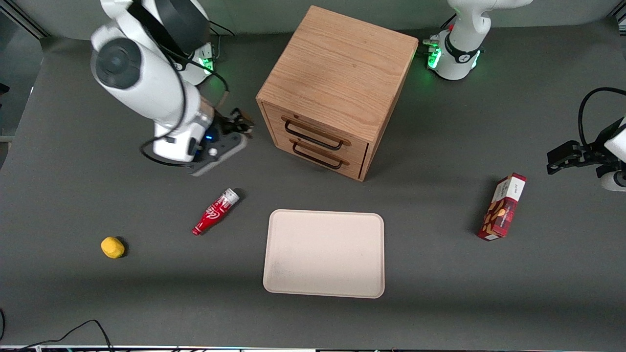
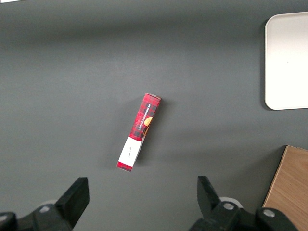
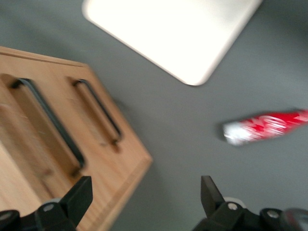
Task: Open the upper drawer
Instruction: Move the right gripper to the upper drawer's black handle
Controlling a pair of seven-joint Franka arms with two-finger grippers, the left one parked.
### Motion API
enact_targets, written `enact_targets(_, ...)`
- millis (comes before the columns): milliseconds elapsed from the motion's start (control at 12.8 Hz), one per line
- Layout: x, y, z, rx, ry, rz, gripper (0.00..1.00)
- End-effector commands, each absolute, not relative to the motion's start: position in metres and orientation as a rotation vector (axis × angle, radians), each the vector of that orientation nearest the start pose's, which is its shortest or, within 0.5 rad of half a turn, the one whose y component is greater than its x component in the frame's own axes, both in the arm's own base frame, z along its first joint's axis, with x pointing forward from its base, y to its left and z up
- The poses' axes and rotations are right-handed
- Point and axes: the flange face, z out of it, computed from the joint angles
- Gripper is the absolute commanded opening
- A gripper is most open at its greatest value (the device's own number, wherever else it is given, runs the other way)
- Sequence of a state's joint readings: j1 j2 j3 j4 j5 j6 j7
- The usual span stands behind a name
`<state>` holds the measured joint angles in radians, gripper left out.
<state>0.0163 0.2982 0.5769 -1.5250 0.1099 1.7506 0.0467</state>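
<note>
- The wooden cabinet [image 1: 337,83] stands on the dark grey worktop [image 1: 440,274], its drawer fronts turned at an angle toward the front camera.
- The upper drawer [image 1: 318,133] looks fully shut, flush with the cabinet face; its thin black bar handle [image 1: 313,137] sits just above the lower drawer [image 1: 320,157].
- The end effector [image 1: 239,123] hangs beside the cabinet, toward the working arm's end of the worktop, near the drawer fronts but apart from them.
- In the right wrist view its two fingers [image 3: 79,195] are spread wide with nothing between them; the picture is soft, but the gap seems clear.
- A cream tray [image 1: 324,253] lies nearer the front camera than the cabinet.
- A small red bottle [image 1: 215,211] lies on its side beside the tray, with a yellow lump [image 1: 112,247] farther toward the working arm's end.
- A red snack box [image 1: 503,206] lies toward the parked arm's end.
</note>
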Motion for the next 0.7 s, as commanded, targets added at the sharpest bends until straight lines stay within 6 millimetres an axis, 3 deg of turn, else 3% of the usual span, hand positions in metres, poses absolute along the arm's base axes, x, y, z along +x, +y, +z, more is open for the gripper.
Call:
enact_targets(0, 0.558, 0.354, 0.489, -2.655, -0.651, 0.196, 1.0)
enact_targets(156, 0.552, 0.382, 0.471, -2.602, -0.682, 0.195, 1.0)
enact_targets(312, 0.555, 0.394, 0.446, -2.576, -0.678, 0.217, 1.0)
enact_targets(468, 0.548, 0.415, 0.425, -2.554, -0.69, 0.203, 1.0)
enact_targets(623, 0.54, 0.422, 0.402, -2.551, -0.702, 0.209, 1.0)
